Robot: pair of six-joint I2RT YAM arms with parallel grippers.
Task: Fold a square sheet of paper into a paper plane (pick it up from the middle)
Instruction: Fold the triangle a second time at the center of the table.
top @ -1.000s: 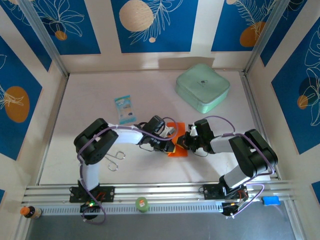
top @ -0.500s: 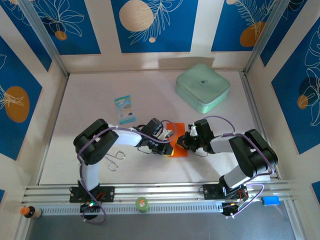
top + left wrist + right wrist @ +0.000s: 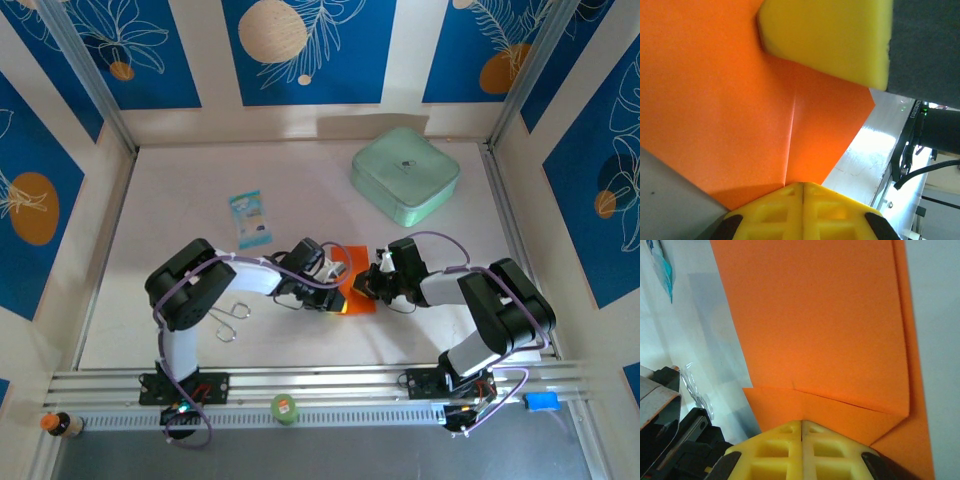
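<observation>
The square sheet of paper (image 3: 357,256) is bright orange and partly folded, lying on the table between the two arms. In the left wrist view the paper (image 3: 730,100) shows a crease that runs straight to my left gripper (image 3: 802,184), which is shut with its tips on the sheet. A yellow pad of the other gripper (image 3: 830,35) presses the paper's far side. In the right wrist view the paper (image 3: 815,315) has a folded flap, and my right gripper (image 3: 801,422) is shut with its tips on that flap. From above, the left gripper (image 3: 338,287) and right gripper (image 3: 373,284) meet over the sheet.
A mint-green box (image 3: 405,175) stands at the back right. A small blue-and-white packet (image 3: 250,218) lies behind the left arm. A wire hook (image 3: 232,318) lies by the left arm's elbow. A green round object (image 3: 285,408) sits on the front rail.
My left gripper has slid a little to the left and towards the near edge along the paper. The right gripper and the sheet have stayed in place.
</observation>
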